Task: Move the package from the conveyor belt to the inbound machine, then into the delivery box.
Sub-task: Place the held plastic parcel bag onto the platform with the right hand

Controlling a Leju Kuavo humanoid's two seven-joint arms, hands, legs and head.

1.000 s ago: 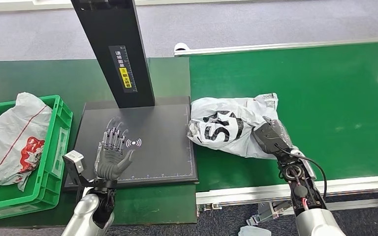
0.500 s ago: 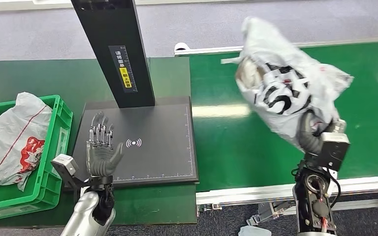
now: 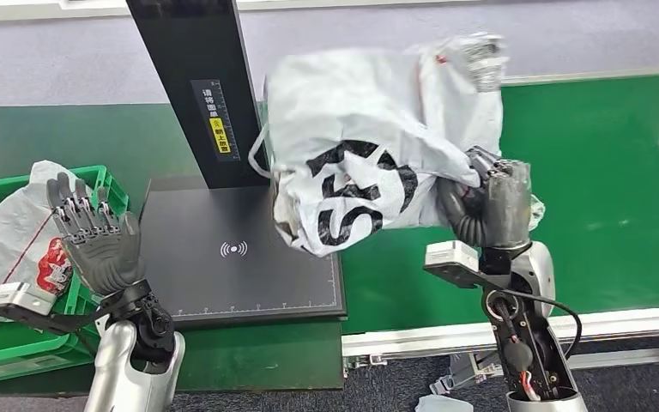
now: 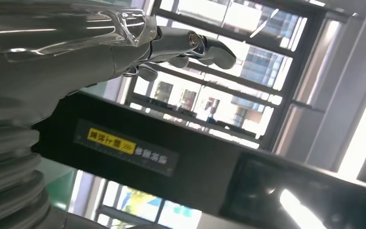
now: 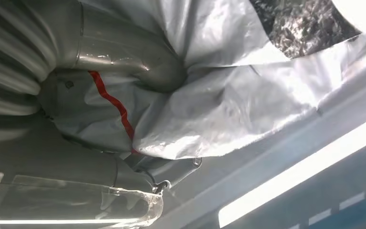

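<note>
Right hand [image 3: 486, 204]: closed around the grey package [image 3: 369, 137], which is held aloft.
Package position: raised between the green conveyor belt [image 3: 601, 189] and the black inbound machine [image 3: 232, 275], partly over its platform.
Left hand [image 3: 94, 240]: raised with fingers spread, nothing held, beside the green delivery box [image 3: 103, 184].
Box contents: another bag [image 3: 17, 240].

Head view looks down from high up, with the scanner post [image 3: 202, 90] in frame. Left wrist view tilts up, sharing that post [image 4: 138, 157]. Right wrist view sits tight against the package [image 5: 228, 95].
</note>
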